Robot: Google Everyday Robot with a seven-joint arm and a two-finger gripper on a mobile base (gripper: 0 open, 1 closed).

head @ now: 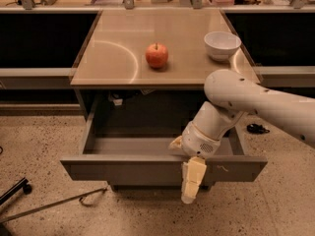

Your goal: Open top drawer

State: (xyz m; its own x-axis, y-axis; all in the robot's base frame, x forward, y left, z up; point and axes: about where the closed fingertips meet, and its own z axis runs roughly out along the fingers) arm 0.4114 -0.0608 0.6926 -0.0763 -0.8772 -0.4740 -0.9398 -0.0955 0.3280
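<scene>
The top drawer (123,168) is a wide grey metal drawer under the tan tabletop. It stands pulled far out, and its shallow grey tray (133,145) shows bare. Small white scratches (221,168) mark its flat front right of centre. My gripper (184,162) sits at the drawer's front edge, right of centre. One cream finger (192,181) hangs down in front of the panel and the other (175,144) lies just inside the tray, so the two straddle the front panel. My white arm (256,100) reaches in from the right.
A red apple (156,55) and a white bowl (222,44) sit on the tabletop (113,58) above the drawer. Dark open shelves flank the table on both sides. A thin metal rod (54,205) and a black caster (22,186) lie on the speckled floor at the lower left.
</scene>
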